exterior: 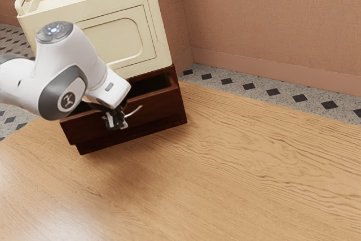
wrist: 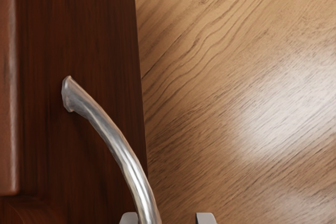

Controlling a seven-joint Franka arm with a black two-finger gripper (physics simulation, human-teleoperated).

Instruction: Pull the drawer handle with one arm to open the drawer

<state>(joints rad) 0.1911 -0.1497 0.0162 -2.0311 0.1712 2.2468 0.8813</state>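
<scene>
Tool (exterior: pixel 117 122) released: jaws apart, no grip on handle (wrist: pixel 121 148). Handle lies between jaws, nearer one. Drawer (exterior: pixel 162 113), behind tool, stands partly open. Handle judged rigid metal, smooth, poss. slippery; drawer wt. prob. mod. Rec. hold: mid-bar, clear of mounts, both sides, then steady straight pull; off-centre load may bind.

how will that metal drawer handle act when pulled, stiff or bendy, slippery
The handle will probably feel stiff: it is a solid, metallic-looking bar joined to the drawer front. Its smooth, shiny surface may be slippery, and its curve could let a grip slide.
</scene>
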